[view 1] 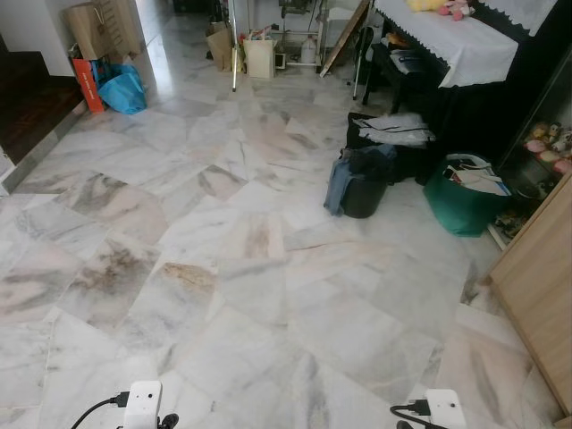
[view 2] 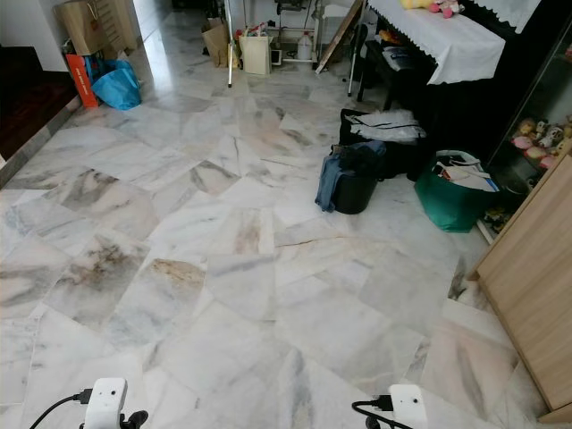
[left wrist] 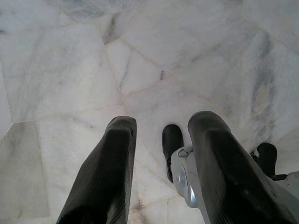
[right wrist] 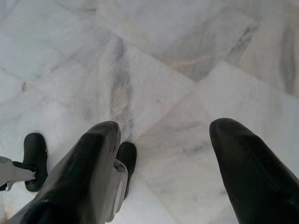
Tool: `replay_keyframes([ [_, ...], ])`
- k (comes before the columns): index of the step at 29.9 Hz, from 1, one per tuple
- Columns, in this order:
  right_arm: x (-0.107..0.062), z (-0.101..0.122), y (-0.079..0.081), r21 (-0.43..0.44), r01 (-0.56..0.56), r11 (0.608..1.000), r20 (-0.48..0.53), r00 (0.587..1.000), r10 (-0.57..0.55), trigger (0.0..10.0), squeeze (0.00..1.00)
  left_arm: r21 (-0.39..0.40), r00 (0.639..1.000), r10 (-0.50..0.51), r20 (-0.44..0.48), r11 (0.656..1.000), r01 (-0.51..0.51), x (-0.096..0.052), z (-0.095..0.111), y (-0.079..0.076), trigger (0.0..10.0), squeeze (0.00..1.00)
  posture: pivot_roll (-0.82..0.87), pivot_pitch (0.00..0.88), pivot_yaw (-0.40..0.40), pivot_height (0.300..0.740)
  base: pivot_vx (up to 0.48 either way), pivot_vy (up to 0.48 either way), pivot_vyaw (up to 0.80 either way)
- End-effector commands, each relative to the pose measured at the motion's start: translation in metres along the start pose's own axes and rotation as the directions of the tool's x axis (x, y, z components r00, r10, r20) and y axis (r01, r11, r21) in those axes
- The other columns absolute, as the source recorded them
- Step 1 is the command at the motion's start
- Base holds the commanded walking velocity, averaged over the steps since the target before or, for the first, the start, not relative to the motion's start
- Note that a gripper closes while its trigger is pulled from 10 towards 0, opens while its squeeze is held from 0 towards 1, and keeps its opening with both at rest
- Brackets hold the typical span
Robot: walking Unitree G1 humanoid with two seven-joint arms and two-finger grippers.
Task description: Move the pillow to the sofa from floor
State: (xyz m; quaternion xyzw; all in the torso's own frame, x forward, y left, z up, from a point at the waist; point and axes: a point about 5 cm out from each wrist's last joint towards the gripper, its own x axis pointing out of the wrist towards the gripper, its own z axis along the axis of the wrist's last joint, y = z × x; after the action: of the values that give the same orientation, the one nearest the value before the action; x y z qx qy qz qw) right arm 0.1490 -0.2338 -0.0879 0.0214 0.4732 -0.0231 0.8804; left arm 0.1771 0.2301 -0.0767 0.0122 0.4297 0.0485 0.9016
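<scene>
Floor (view 1: 268, 268) of pale marble, laid flat in large irregular slabs with thin joints running at odd angles. White to cream in tone, veined in grey, with rusty brown stains darkest on the near left slabs and fainter pink-brown streaks toward the middle. Glossy, with a bright band of reflected light at the far left; seen close from the wrists as the same grey-veined white stone, with one small dark speck on a joint.
</scene>
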Motion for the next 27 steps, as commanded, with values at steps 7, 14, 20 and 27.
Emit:
replay_keyframes([
  [7,0.000,-0.007,0.003,0.037,0.014,0.999,-0.029,0.999,-0.013,10.0,0.00,-0.008,0.999,0.000,-0.039,1.000,0.000,-0.001,-0.007,-0.001,10.0,0.00,0.04,0.000,-0.035,0.740,0.000,0.000,0.08],
  [14,-0.001,-0.006,-0.002,0.003,-0.003,1.000,-0.034,0.999,0.003,10.0,0.00,0.008,0.997,-0.006,-0.071,1.000,0.006,-0.002,-0.015,-0.004,10.0,0.00,0.04,0.000,-0.032,0.740,0.000,0.000,0.80],
  [20,-0.001,-0.008,0.000,0.002,-0.007,1.000,-0.037,0.999,0.007,10.0,0.00,0.040,0.995,-0.002,-0.095,0.999,0.006,-0.003,-0.019,-0.003,10.0,0.00,0.04,0.000,-0.026,0.740,0.000,0.000,0.80],
  [27,-0.001,-0.009,0.001,0.008,-0.016,1.000,-0.040,0.999,0.017,10.0,0.00,0.039,0.996,-0.003,-0.084,0.999,0.007,-0.003,-0.017,-0.001,10.0,0.00,0.03,0.000,-0.024,0.740,0.000,0.000,0.80],
])
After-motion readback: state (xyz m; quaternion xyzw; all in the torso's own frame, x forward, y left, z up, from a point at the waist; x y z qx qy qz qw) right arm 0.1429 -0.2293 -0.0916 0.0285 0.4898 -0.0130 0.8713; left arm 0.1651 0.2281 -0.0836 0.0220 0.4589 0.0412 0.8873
